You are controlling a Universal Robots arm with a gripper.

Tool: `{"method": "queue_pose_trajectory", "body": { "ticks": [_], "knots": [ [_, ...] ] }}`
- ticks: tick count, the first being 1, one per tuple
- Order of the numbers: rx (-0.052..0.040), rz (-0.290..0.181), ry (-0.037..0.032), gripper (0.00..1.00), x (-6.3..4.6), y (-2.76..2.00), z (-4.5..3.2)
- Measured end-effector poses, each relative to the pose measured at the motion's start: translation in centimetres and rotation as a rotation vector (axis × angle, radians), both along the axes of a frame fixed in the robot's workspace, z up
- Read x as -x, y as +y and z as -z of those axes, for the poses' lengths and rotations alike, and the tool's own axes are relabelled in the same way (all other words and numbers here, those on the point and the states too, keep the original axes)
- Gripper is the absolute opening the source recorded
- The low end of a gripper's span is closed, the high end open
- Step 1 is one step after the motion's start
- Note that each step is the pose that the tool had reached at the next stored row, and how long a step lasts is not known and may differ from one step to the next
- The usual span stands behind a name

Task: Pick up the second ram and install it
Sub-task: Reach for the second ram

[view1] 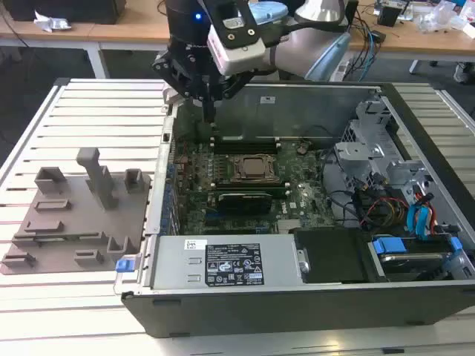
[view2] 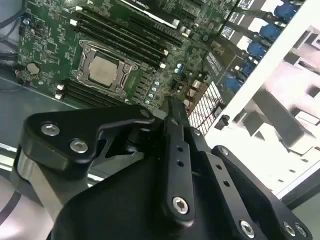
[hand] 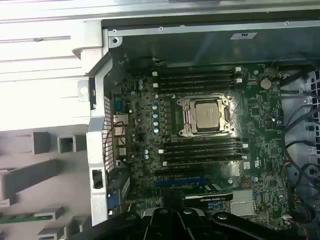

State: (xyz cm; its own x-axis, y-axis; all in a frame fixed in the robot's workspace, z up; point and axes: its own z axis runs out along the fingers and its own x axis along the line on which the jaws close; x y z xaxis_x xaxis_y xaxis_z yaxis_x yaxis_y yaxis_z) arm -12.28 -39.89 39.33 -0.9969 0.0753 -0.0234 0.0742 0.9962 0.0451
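Note:
The second ram [hand: 25, 217], a thin green stick, stands on edge in the grey holder block [view1: 74, 215] outside the open computer case. My gripper [view1: 211, 117] hangs over the far corner of the motherboard [view1: 245, 178], at the exterior view's left and well away from the stick. Its black fingers [view2: 175, 135] are pressed together into one narrow bar, shut with nothing between them. In the first wrist view the gripper [hand: 172, 202] sits at the picture's bottom edge. Dark memory slots [hand: 195, 80] run on both sides of the square metal processor socket [hand: 207, 115].
The case's metal side wall [hand: 97, 145] stands between the holder and the motherboard. A power supply box [view1: 223, 263] fills the case's near side. Drive cages and cables [view1: 393, 185] crowd the exterior view's right. The case rests on a white slatted table [view1: 89, 119].

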Motion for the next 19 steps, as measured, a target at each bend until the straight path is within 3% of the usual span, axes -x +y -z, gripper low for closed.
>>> {"method": "queue_pose_trajectory", "body": {
  "ticks": [2,4,8,11,13,16,19],
  "knots": [
    [0.0001,0.000,-0.0008,0.10,3.4,0.00,0.00],
    [0.0001,0.000,-0.0008,0.10,4.3,0.01,0.01],
    [0.0001,0.000,-0.0008,0.10,8.2,0.00,0.18],
    [0.0000,0.000,-0.0009,0.10,9.8,-0.02,0.30],
    [0.0001,0.000,-0.0009,0.10,11.5,-0.25,0.65],
    [0.0000,0.000,-0.0009,0.10,12.7,-0.42,0.88],
    [0.0001,0.000,-0.0008,0.10,13.7,-0.92,0.98]
  ]
}}
